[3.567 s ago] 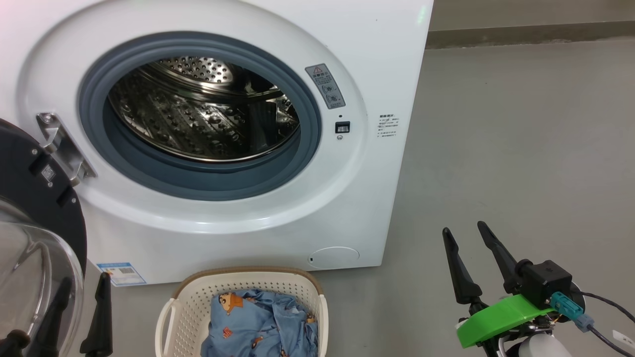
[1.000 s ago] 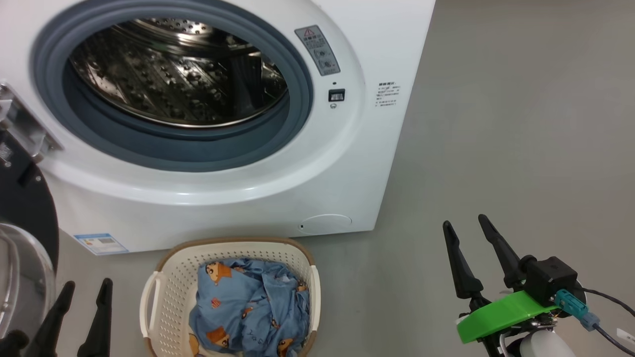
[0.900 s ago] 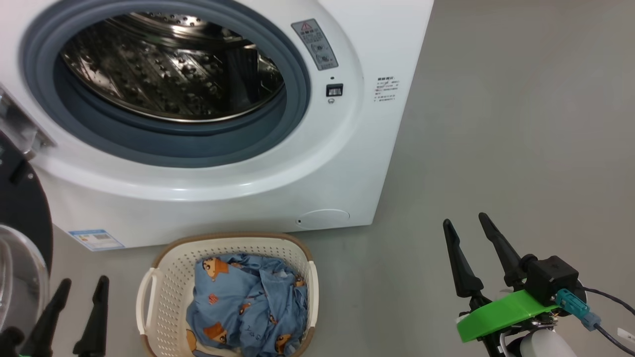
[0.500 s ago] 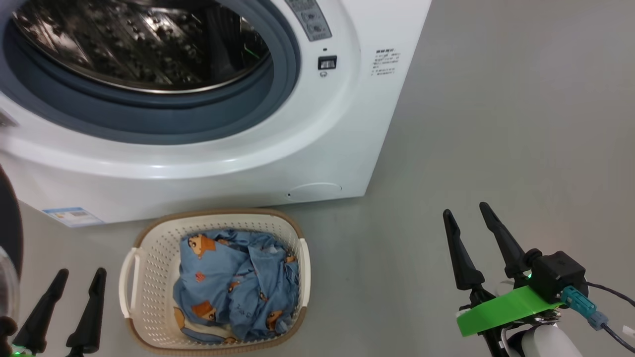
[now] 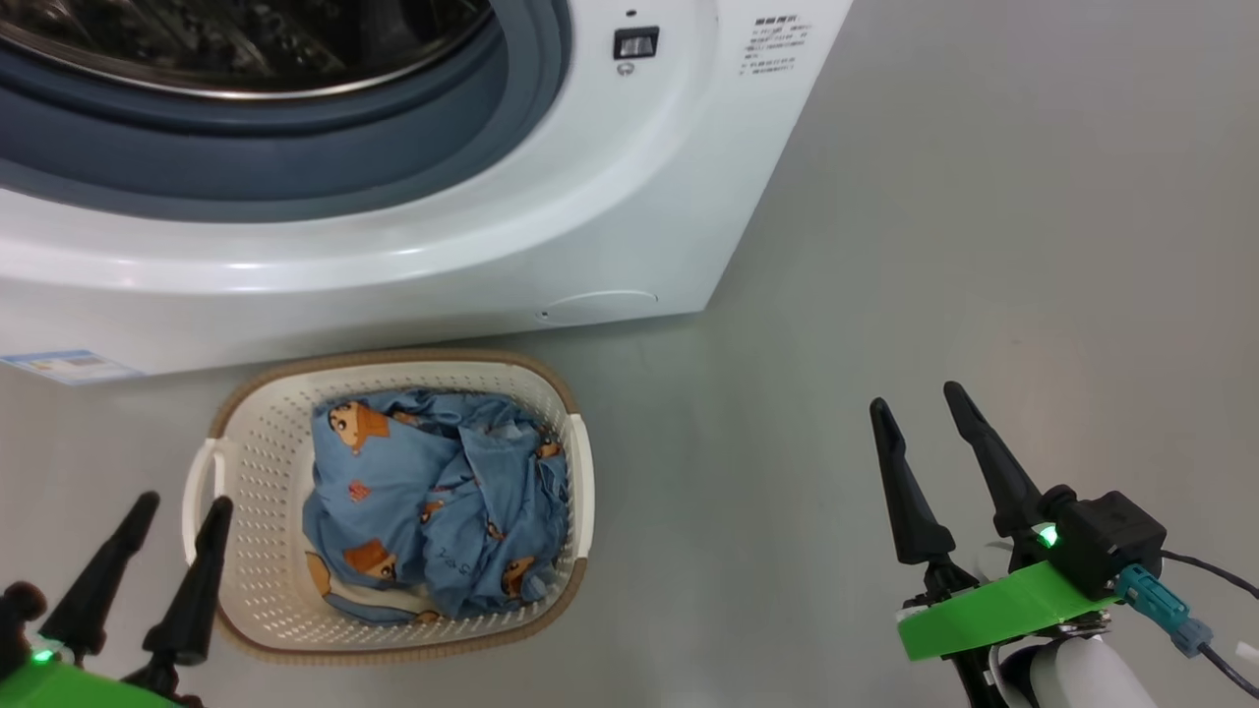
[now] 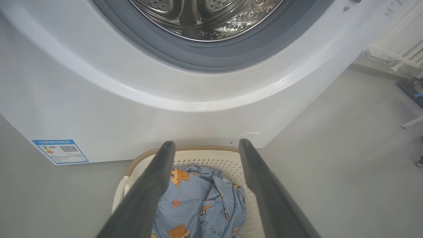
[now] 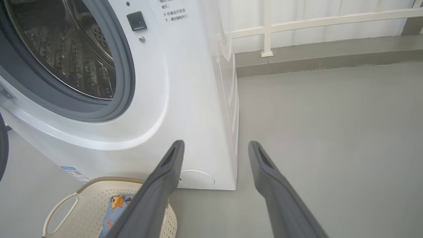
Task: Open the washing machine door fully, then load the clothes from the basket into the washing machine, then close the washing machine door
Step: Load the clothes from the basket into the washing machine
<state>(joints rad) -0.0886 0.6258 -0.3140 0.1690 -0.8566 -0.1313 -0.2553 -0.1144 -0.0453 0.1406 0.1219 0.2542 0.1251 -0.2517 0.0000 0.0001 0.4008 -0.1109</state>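
My left gripper (image 5: 184, 503) has its two dark fingers spread wide with nothing between them, tips near the left handle of the basket (image 5: 258, 447). In my left wrist view those fingers frame the basket's middle. The basket stands on the grey floor (image 5: 984, 246) just in front of the washing machine (image 5: 393, 265). The clothes (image 5: 433, 492) lie crumpled inside it, light blue with orange cartoon figures. The machine's mouth is uncovered, showing the grey gasket (image 6: 211, 61) and the steel drum (image 6: 205, 16). A blue label (image 5: 64, 366) sits low on its left and a round filter cover (image 5: 600, 305) low on its right. A dark curved edge at the left border of my right wrist view looks like the washing machine door (image 7: 2, 145), swung aside. My right gripper (image 5: 915, 395) is also spread wide and empty, over bare floor well right of the basket.
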